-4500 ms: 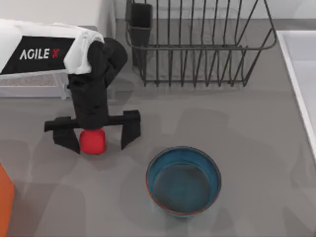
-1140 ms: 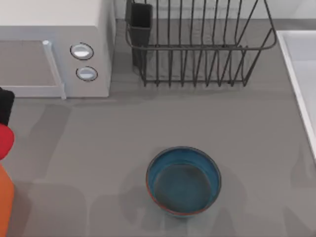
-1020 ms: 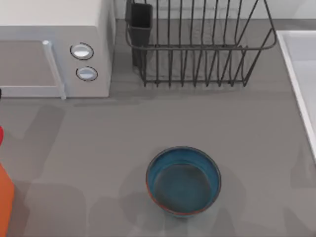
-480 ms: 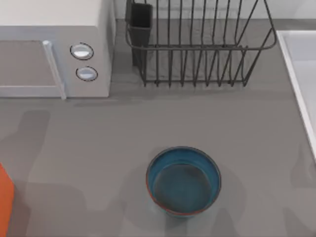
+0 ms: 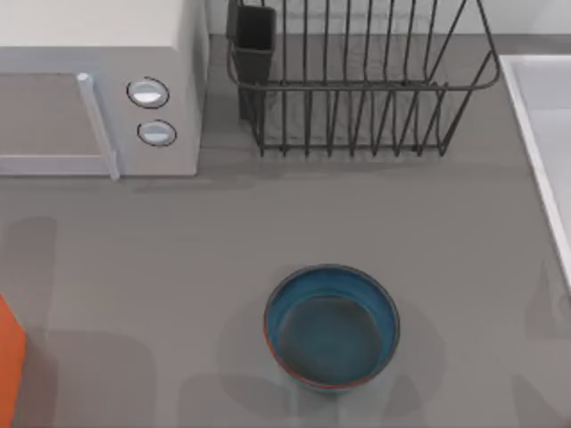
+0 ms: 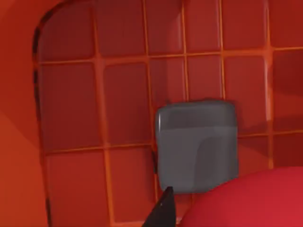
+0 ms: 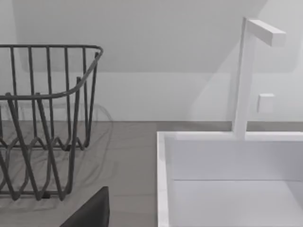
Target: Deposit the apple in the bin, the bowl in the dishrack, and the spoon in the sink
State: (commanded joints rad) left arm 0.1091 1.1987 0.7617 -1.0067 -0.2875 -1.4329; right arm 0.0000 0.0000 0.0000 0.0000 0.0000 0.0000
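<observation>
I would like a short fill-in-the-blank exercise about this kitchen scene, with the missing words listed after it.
1. The bowl on the table is teal-blue inside and holds ____.
2. The front of the microwave carries ____ round knobs.
3. The black utensil cup sits at a corner of the ____.
4. In the left wrist view, the apple hangs over the grid floor of the ____-coloured bin.

Missing words: nothing; two; dishrack; orange

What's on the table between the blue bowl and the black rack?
Nothing: in the top view, only bare grey tabletop lies between the bowl and the dishrack.
</observation>
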